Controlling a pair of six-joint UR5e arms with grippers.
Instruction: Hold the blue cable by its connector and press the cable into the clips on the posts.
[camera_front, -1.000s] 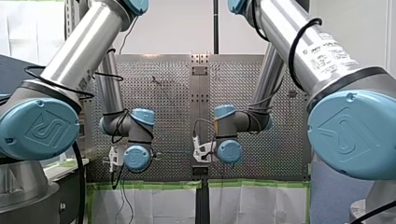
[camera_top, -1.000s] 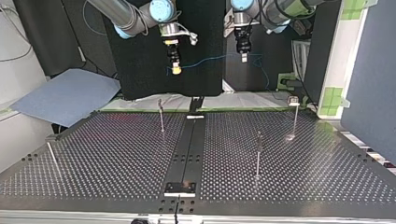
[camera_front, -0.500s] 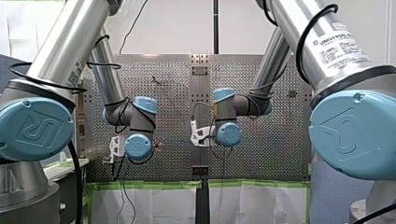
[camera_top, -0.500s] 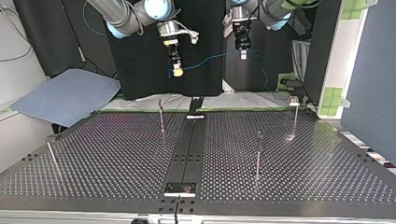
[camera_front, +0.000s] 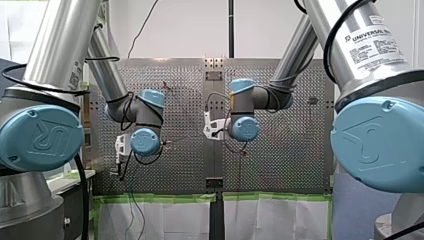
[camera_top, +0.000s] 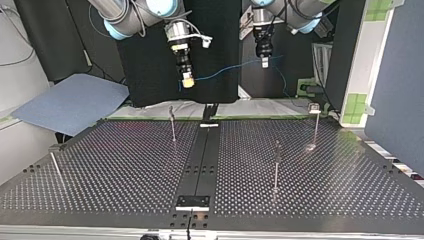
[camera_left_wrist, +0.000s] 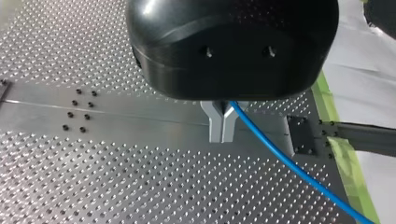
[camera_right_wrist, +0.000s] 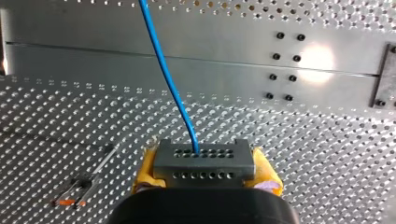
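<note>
Perforated and dark, the bench (camera_top: 125, 165) stretches out under both arms, with four thin posts (camera_top: 173, 126) standing on it well apart from one another. Both arms hang high over the bench's far edge in the top view, and the blue cable (camera_top: 225, 72) is strung in the air between them. My right fingers (camera_right_wrist: 145, 171), with yellow pads, are clamped on either side of the grey connector (camera_right_wrist: 204, 162), from which the cable rises. My left fingers (camera_left_wrist: 216, 123), plain metal, are pinched together on the cable farther along, so that it runs out from between them and off past the bench's edge. The cable's far end runs to the post at the back right, and a forked clip with orange can be made out on one post top. I judge the step in hand to be the carry-over: the cable is gripped at two places, but no pressing has begun. The next move calls for bringing both arms down together with the span kept straight, lining it over a post top, and pushing squarely so the thin post does not bend.
</note>
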